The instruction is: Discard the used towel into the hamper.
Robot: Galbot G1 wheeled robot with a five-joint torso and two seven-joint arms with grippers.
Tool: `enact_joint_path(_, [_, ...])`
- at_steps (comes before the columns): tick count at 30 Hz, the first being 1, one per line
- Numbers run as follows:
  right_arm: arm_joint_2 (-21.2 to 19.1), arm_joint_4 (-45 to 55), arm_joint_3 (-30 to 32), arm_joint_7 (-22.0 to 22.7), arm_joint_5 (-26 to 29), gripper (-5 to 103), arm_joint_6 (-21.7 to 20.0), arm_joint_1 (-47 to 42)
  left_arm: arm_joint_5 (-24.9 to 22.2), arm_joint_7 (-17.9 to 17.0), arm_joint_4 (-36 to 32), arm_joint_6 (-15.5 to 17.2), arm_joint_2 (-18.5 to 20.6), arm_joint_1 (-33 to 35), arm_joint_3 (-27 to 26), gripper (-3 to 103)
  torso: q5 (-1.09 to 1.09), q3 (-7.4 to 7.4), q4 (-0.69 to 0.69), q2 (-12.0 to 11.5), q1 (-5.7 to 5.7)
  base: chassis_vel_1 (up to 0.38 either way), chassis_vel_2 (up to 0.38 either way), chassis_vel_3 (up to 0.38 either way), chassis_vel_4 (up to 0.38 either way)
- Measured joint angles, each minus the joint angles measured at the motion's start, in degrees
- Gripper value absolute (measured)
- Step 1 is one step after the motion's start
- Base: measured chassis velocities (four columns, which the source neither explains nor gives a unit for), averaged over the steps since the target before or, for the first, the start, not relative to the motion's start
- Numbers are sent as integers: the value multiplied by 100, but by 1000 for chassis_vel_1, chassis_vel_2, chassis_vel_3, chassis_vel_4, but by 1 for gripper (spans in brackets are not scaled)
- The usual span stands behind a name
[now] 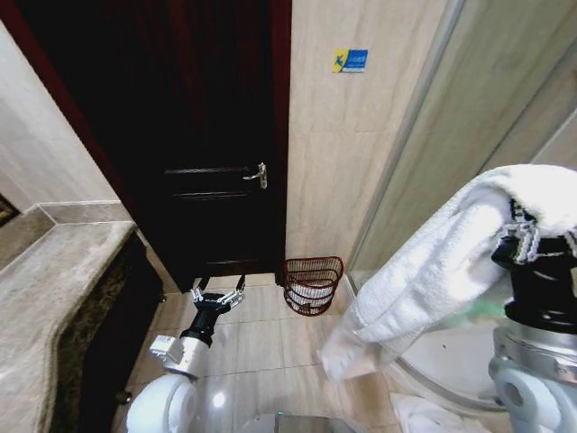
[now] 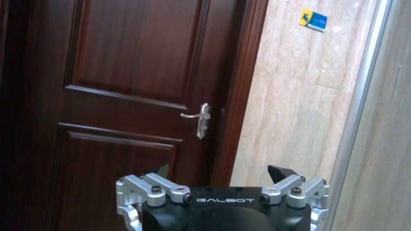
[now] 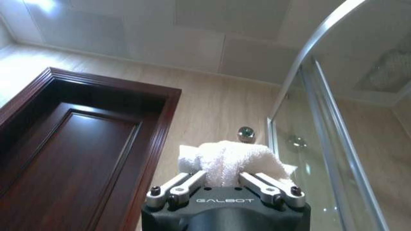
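Right gripper [image 3: 224, 179] pinches the white towel [image 1: 433, 262] — raised right of the red-brown wire hamper [image 1: 312, 285]; left gripper [image 1: 219, 297] spread, left of it.

Bare floor [image 1: 261, 338] is lying open toward the hamper [image 1: 312, 284] at twelve o'clock; door [image 1: 203, 135] is standing behind it, counter [image 1: 54, 298] crowding nine, shower glass [image 1: 433, 153] walling three.

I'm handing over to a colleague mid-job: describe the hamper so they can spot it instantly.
Find the dark brown wooden door straight ahead, then drop to the tiled floor at the foot of the beige marble wall just right of it. There sits the small round dark red-brown wire hamper, beside the glass shower enclosure. It is the one open-mesh basket on the floor.
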Motion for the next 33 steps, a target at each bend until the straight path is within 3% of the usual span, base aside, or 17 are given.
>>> enact_joint_path(33, [52, 0, -14, -19, 11, 5, 11, 30, 0, 0, 0, 0, -2, 0, 0, 100, 1, 0, -1, 0, 0, 47, 44, -47, -48])
